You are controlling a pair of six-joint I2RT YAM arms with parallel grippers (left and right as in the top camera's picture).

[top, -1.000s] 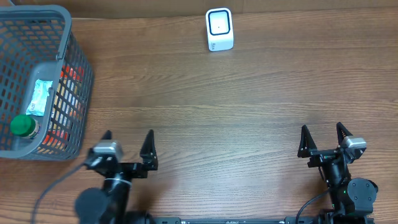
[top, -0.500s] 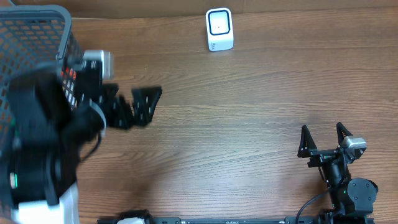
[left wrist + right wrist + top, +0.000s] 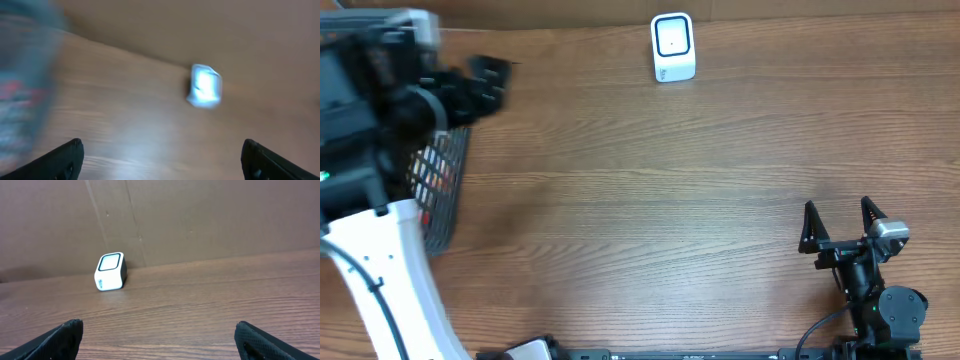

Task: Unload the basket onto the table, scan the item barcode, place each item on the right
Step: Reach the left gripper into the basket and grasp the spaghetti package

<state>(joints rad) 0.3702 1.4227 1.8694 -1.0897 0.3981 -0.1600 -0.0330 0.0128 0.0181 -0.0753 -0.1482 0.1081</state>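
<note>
Overhead: the left gripper hangs over the basket at far left, hiding the item inside. The right gripper sits spread and empty, near right.

Left wrist: blurred, fingers wide apart and empty, scanner ahead.

Right wrist: scanner left of centre.

At this speed, a hasty plunge could snag the basket's rim.

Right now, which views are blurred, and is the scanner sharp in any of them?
Left wrist view: heavily smeared; the scanner is a soft white blob and the basket a grey-red streak at the left edge. Right wrist view: sharp, evenly lit, the scanner's dark-rimmed window crisp. Overhead view: the table and scanner sharp, only the left arm over the basket is blurred.
</note>
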